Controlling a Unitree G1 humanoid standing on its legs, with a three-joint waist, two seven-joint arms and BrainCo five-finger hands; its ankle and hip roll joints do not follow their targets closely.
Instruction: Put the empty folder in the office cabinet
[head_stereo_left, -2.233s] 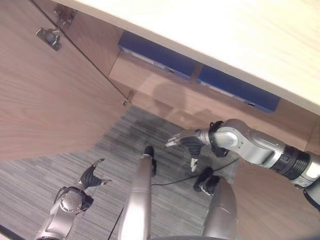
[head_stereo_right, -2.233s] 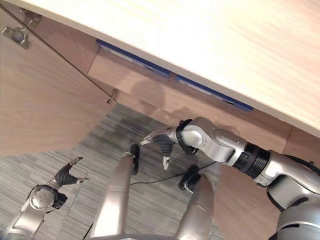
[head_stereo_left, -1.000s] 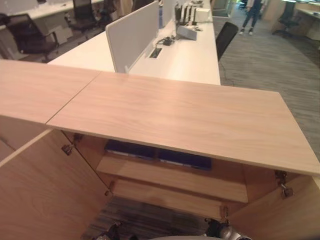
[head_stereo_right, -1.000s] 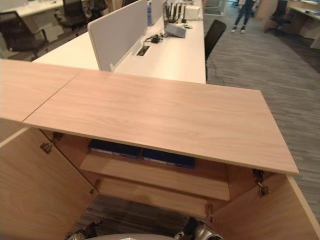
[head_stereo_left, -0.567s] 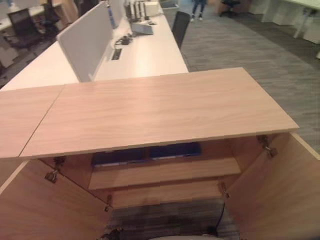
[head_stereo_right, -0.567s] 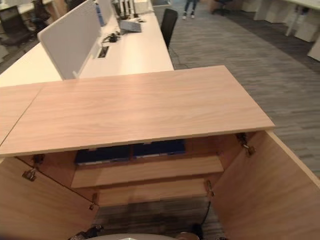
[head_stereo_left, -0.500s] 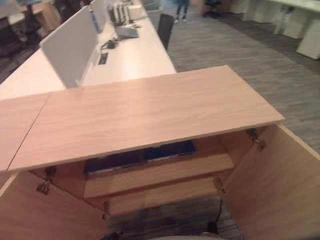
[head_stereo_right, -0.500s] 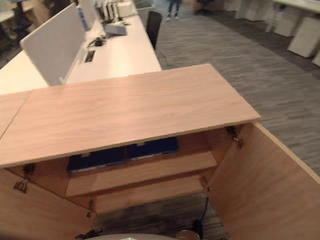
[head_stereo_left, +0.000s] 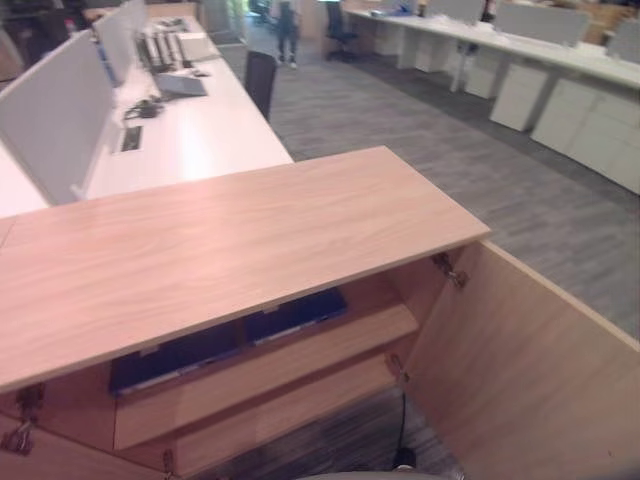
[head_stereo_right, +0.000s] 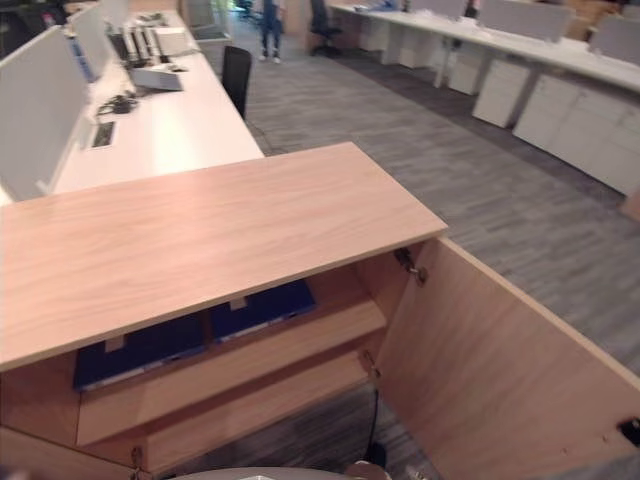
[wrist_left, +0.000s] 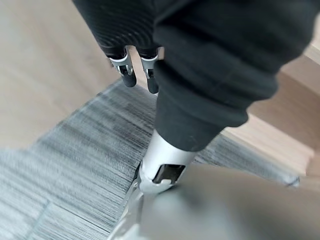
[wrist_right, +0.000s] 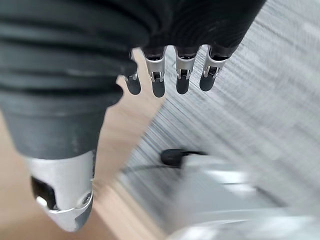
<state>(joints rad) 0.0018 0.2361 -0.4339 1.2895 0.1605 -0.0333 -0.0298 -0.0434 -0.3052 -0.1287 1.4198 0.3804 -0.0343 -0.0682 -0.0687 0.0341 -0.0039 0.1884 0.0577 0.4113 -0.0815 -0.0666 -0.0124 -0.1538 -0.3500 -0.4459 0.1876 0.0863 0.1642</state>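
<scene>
Folders (head_stereo_right: 190, 328) lie on the cabinet (head_stereo_left: 240, 240) shelf; wrist views show each robot hand (wrist_right: 170, 75) relaxed, empty.

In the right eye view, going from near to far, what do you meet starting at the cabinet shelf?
Cabinet shelf → blue folders → cabinet top → white desk → black office chair → person standing far off.

Inside the open office cabinet (head_stereo_right: 200, 235), two dark blue folders (head_stereo_right: 258, 305) lie flat, side by side, on its upper shelf (head_stereo_right: 230, 365).
</scene>
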